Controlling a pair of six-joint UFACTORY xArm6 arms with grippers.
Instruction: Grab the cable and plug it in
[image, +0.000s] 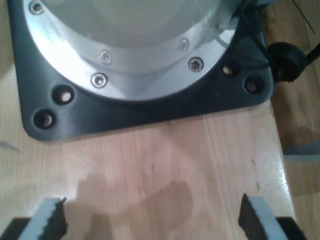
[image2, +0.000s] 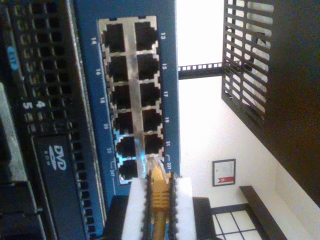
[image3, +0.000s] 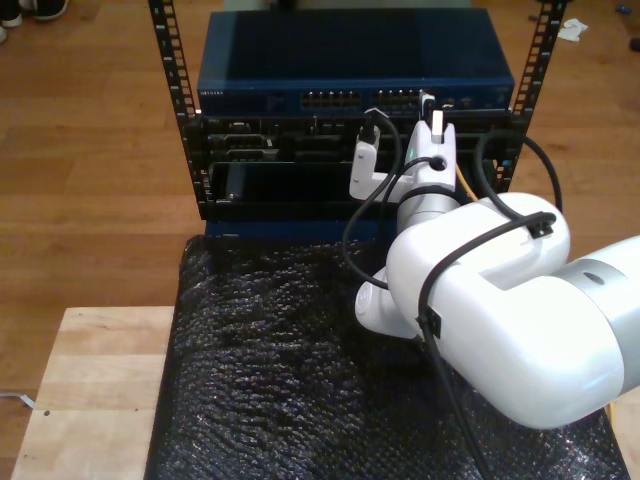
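The yellow-orange cable (image2: 159, 195) is pinched between the white, black-padded fingers (image2: 134, 205) of my second gripper (image2: 159, 200), which is shut on it. Its clear plug (image2: 153, 162) points at the blue switch (image2: 87, 60), with its tip at the mouth of the end port by the 23 marking. I cannot tell if the plug is inside. In the exterior view my second gripper (image3: 431, 108) is up against the switch (image3: 350, 70), and a stretch of cable (image3: 464, 185) trails beside the arm. My first gripper (image: 152, 220) stands open over bare wood, with nothing between its fingers.
The switch sits on top in a black rack (image3: 170, 90), above a server with a DVD drive (image2: 55, 165). Black bubble wrap (image3: 270, 370) covers the wooden table (image3: 90, 390). An arm's black base plate (image: 150, 117) and a black connector (image: 287, 60) lie ahead of my first gripper.
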